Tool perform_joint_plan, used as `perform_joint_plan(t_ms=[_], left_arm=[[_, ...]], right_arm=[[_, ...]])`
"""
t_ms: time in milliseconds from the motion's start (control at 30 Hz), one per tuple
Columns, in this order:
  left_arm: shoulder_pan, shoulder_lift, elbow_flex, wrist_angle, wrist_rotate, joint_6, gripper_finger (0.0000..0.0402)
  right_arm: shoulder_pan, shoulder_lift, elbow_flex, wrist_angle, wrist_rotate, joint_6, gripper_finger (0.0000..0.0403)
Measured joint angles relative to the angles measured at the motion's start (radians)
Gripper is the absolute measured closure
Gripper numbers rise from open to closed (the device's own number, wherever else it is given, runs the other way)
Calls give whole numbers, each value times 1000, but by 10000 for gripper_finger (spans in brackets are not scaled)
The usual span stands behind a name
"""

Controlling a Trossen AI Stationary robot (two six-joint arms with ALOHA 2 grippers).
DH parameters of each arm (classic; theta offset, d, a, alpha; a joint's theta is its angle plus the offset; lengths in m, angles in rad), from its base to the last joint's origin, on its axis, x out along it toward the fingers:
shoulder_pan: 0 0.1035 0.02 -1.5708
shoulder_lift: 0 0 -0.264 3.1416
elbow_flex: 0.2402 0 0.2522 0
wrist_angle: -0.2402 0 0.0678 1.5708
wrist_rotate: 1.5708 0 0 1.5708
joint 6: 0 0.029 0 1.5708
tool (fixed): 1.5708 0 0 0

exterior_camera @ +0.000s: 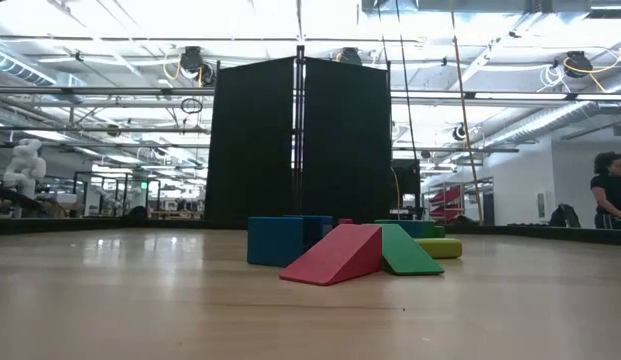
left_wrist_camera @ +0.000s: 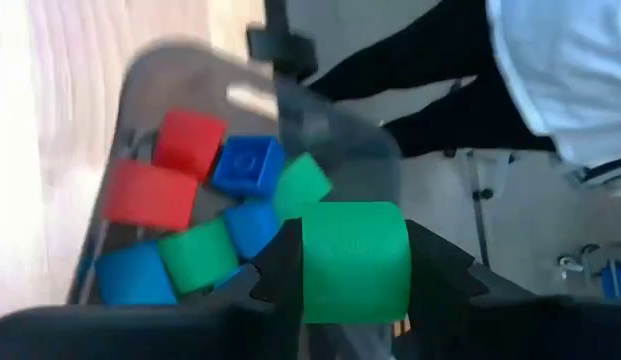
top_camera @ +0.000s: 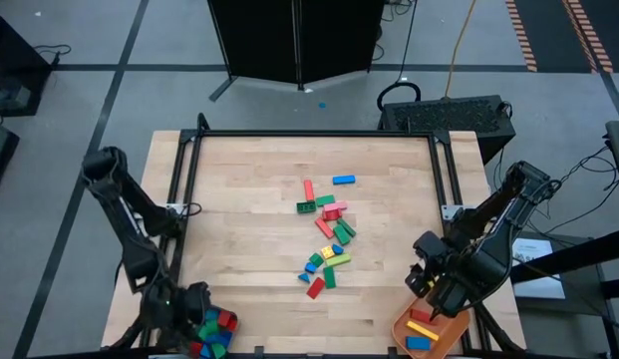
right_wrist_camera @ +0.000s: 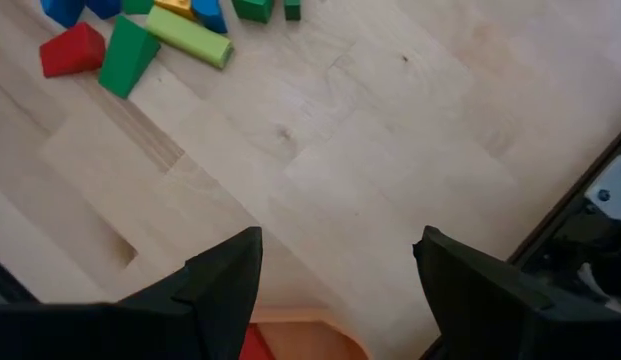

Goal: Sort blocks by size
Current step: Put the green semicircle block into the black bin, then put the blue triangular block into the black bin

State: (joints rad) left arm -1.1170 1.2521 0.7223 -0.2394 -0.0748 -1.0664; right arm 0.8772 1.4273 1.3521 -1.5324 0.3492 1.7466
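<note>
Many small blocks (top_camera: 326,235) in red, green, blue, yellow and pink lie loose on the middle of the wooden table; the low view shows a red wedge (exterior_camera: 335,256) and a green wedge (exterior_camera: 410,252) nearest. My left gripper (top_camera: 196,299) is at the table's near left corner, shut on a green block (left_wrist_camera: 355,262) over the grey container (left_wrist_camera: 180,70), which holds several red, blue and green blocks. My right gripper (top_camera: 429,286) is open and empty (right_wrist_camera: 335,262) above the orange tray (top_camera: 432,337) at the near right corner. My left gripper pinches the green block by two opposite sides (left_wrist_camera: 315,270) between its two fingers. The fingers come from above. The block is lifted clear, above the blocks in the grey container.
The orange tray holds a few yellow, blue and red blocks (top_camera: 421,329). A dark frame (top_camera: 309,134) runs along the table's far and side edges. Bare wood lies between the block pile and both near corners. A person (exterior_camera: 610,195) stands far off in the room.
</note>
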Motion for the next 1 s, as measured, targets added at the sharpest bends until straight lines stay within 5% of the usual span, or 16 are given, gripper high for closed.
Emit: perform_joint_plan(t_ms=[67, 233, 367, 600, 833, 1000], left_arm=[[-6, 20, 0, 2, 10, -2, 271], [8, 29, 0, -23, 14, -1, 143], [53, 22, 0, -55, 16, -2, 90], [236, -12, 40, -67, -85, 99, 81], [415, -2, 63, 46, -478, 662, 80], [590, 73, 62, 150, -335, 809, 80]], right_arm=[[0, 0, 0, 11, 0, -1, 147], [0, 0, 0, 29, 0, -2, 147], [0, 0, 0, 39, 0, -4, 147], [0, 0, 0, 40, 19, -10, 147], [0, 0, 0, 40, 25, -30, 147], [0, 0, 0, 40, 25, -31, 147]])
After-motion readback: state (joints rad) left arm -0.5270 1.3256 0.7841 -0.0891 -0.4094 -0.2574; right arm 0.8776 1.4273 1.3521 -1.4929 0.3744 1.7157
